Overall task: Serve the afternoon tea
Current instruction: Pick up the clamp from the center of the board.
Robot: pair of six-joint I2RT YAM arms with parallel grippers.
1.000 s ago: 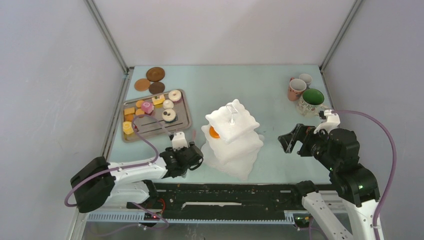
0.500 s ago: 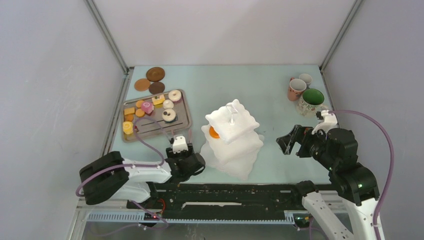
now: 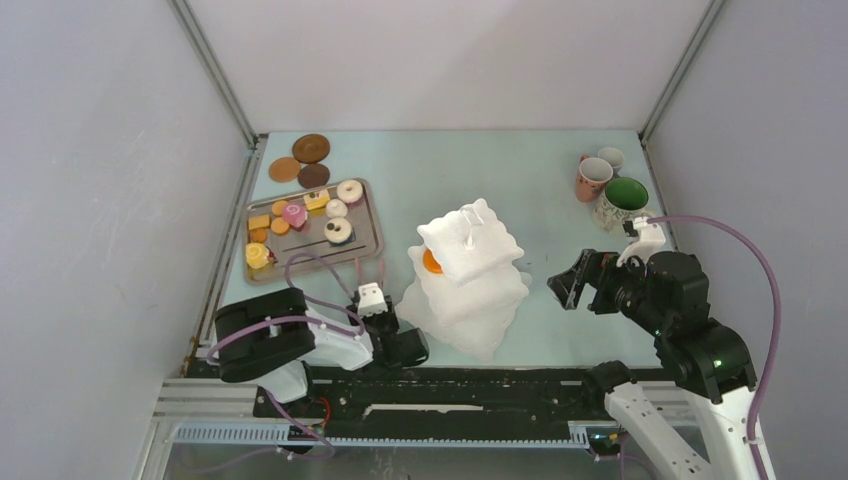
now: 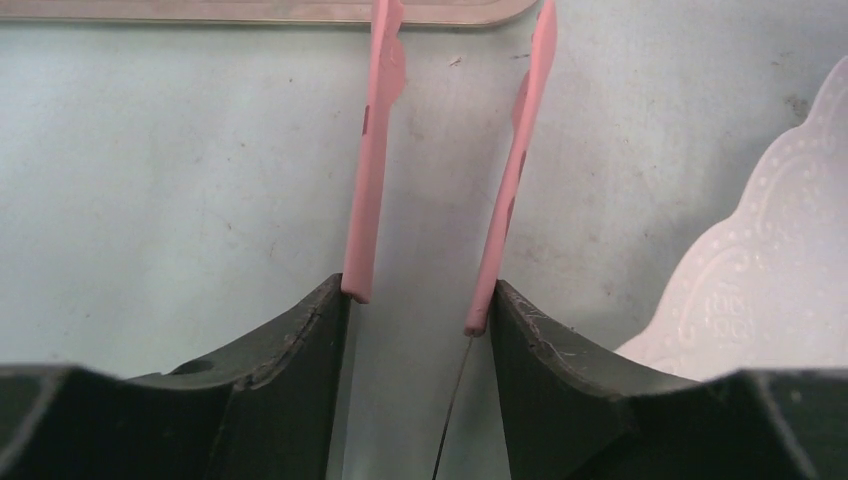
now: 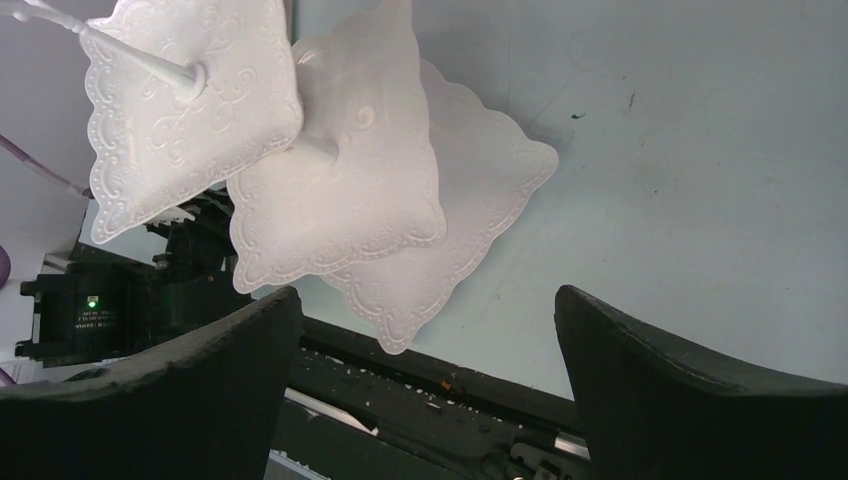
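The white three-tier stand (image 3: 468, 270) stands mid-table with an orange biscuit (image 3: 431, 263) on its middle tier. Donuts (image 3: 338, 231), biscuits and yellow cakes lie on the grey tray (image 3: 368, 243). Three brown coasters (image 3: 311, 148) lie behind the tray. The pink mug (image 3: 593, 178), pale mug (image 3: 611, 158) and green-inside mug (image 3: 624, 200) stand at the far right. My left gripper (image 4: 418, 295) is low at the near edge, its fingers pressing on the near ends of both arms of the pink tongs (image 4: 370, 180). Right of the stand (image 5: 300, 170), my right gripper (image 5: 425, 300) hovers open and empty.
The tongs (image 3: 358, 272) reach from my left gripper (image 3: 372, 292) toward the tray's near rim (image 4: 300, 12). The stand's bottom tier (image 4: 770, 290) lies just right of the left fingers. The black base rail (image 5: 420, 385) runs along the table's near edge.
My left arm has turned and its jaws have narrowed onto the tongs' arms. The stand has shifted slightly. The right gripper has edged left, still wide open.
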